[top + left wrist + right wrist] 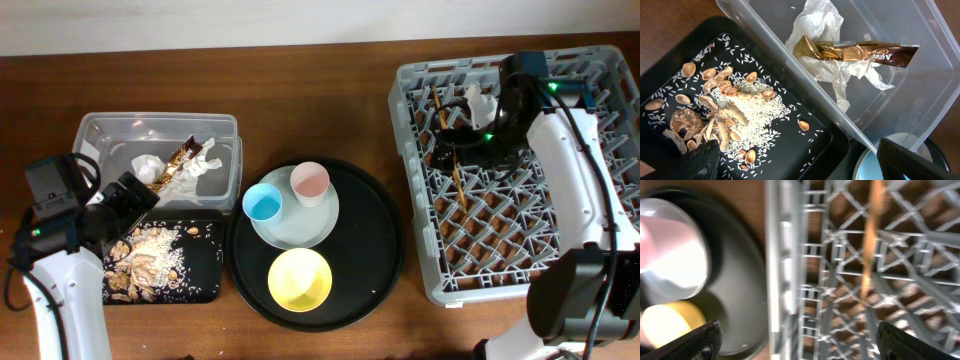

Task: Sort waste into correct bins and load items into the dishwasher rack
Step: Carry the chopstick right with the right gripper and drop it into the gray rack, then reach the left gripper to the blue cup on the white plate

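- My right gripper (807, 341) stands wide with nothing between its fingers, hanging over the far-left corner of the dishwasher rack (500, 250).
- One chopstick lies on the lattice right under it, running from near the far edge toward the middle.
- First worry: that stick is thin and the grid is open. If a fingertip brushes it as I lift away, it could tip through a gap or get dragged out of place.
- The right wrist view is blurred, so I cannot judge my clearance over the pegs. A snag there is possible.
- Next worry: the pink cup (310, 182) and the blue cup (263, 203) stand just beside each other on the pale plate (305, 228), at the far side of the round black tray (370, 260). Closing on one could knock the other, and taking the plate first would dump both.
- The yellow bowl (300, 278) at that tray's near edge looks wide and smooth, so a rim pinch may slip.
- My left gripper (807, 161) is wide and empty too, above where the clear tub (110, 128) meets the black rectangular tray (205, 285), near the table's left edge.
- The napkin (817, 22) and the wrapper (855, 51) sit in the tub, and the food scraps (740, 112) are loose on the tray. A low sweep would scatter them.
- If both arms go for the middle at once, they could clash.
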